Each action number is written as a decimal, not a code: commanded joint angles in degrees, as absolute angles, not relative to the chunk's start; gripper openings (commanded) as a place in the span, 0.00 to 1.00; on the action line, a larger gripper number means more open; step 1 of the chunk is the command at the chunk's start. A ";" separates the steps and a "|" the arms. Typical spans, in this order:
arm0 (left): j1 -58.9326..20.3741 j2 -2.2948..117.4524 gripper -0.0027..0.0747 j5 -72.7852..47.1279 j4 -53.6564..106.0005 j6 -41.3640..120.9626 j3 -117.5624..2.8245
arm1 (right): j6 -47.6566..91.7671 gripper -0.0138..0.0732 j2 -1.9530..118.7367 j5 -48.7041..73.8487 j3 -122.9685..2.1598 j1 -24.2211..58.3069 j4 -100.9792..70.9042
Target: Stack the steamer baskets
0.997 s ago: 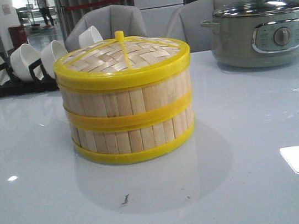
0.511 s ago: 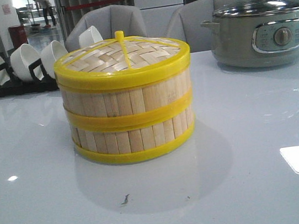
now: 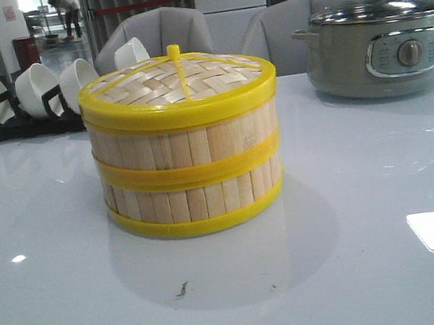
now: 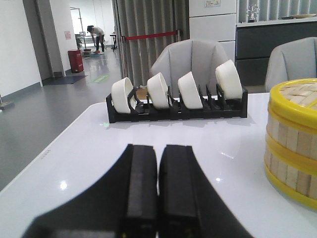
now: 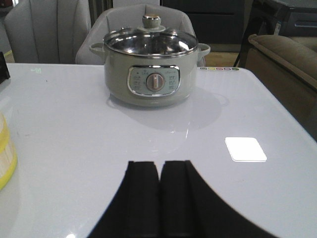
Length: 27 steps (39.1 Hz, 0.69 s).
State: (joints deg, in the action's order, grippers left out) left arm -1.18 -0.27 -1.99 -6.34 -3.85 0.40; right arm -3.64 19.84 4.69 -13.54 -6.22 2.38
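Two steamer baskets [image 3: 190, 170] stand stacked in the middle of the white table, with pale wood-slat walls and yellow rims. A woven-bamboo lid [image 3: 177, 83] with a yellow rim covers the top one. The stack's edge also shows in the left wrist view [image 4: 294, 139] and barely in the right wrist view [image 5: 5, 158]. My left gripper [image 4: 158, 148] is shut with nothing in it, well above the table and well apart from the stack. My right gripper [image 5: 159, 164] is shut and empty on the stack's other side. Neither gripper appears in the front view.
A grey-green electric pot [image 3: 378, 43] with a glass lid stands at the back right, also seen ahead of my right gripper [image 5: 151, 74]. A black rack of white bowls [image 3: 26, 96] sits at the back left, seen too in the left wrist view [image 4: 178, 96]. Chairs stand behind the table.
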 commanded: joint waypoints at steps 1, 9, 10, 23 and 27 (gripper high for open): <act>-1.14 -1.04 0.14 3.05 -6.46 -4.30 0.45 | -4.43 0.22 17.88 -1.18 -14.75 -6.07 2.22; -1.14 -1.04 0.14 3.05 -6.46 -4.30 0.45 | -4.42 0.22 9.91 -1.13 -9.34 -6.07 2.22; -1.14 -1.04 0.14 3.05 -6.46 -4.30 0.45 | -4.42 0.22 8.69 -1.24 -8.33 -6.07 2.22; -1.14 -1.04 0.14 3.05 -6.46 -4.30 0.45 | -4.48 0.22 -1.81 -3.69 -0.51 -6.07 2.22; -1.14 -0.94 0.14 3.05 -6.46 -4.30 0.45 | -4.48 0.22 -1.81 -4.49 0.65 -6.07 2.22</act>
